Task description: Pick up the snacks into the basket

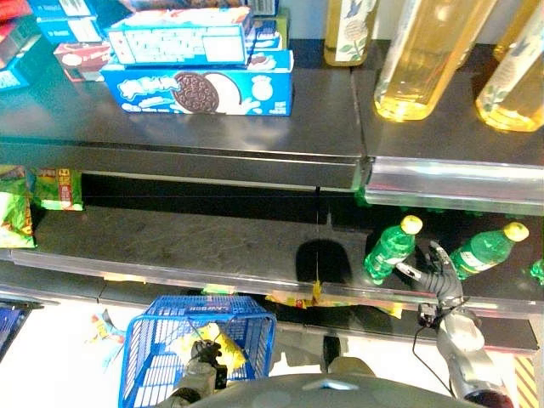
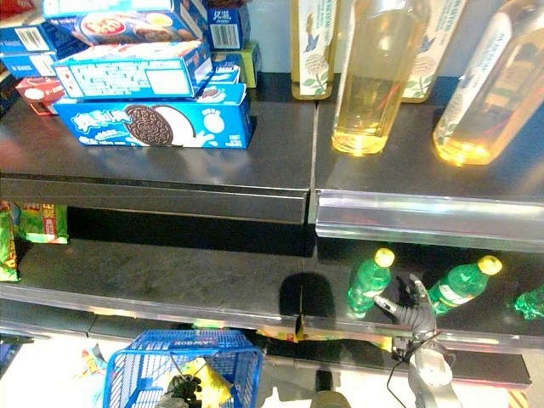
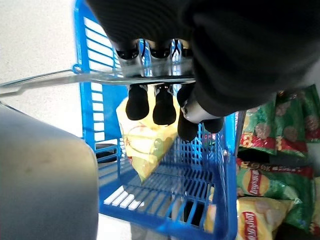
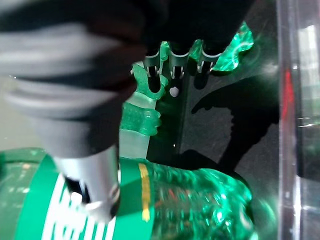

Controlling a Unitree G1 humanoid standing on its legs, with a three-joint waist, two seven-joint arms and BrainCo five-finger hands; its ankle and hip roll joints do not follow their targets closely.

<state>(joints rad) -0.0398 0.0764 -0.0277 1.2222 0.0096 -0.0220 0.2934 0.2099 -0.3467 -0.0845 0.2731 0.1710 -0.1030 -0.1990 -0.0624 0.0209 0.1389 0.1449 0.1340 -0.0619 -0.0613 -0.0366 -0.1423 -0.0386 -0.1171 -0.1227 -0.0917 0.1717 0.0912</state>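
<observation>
labels: too blurry to read tbh | left hand [image 3: 165, 107] curled round blue basket [image 1: 153, 357] handle, yellow snack bag [image 3: 145, 145] inside | right hand [image 1: 438, 272] fingers spread loose between two green bottles [image 1: 389, 249] on the shelf

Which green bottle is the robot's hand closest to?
The right hand reaches between two yellow-capped green bottles; the left-hand one looks closest, beside its fingers. The right one stands slightly farther.

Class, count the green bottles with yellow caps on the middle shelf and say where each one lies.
2: one green bottle left of the right hand, one to its right. More green at the edge may be another.
</observation>
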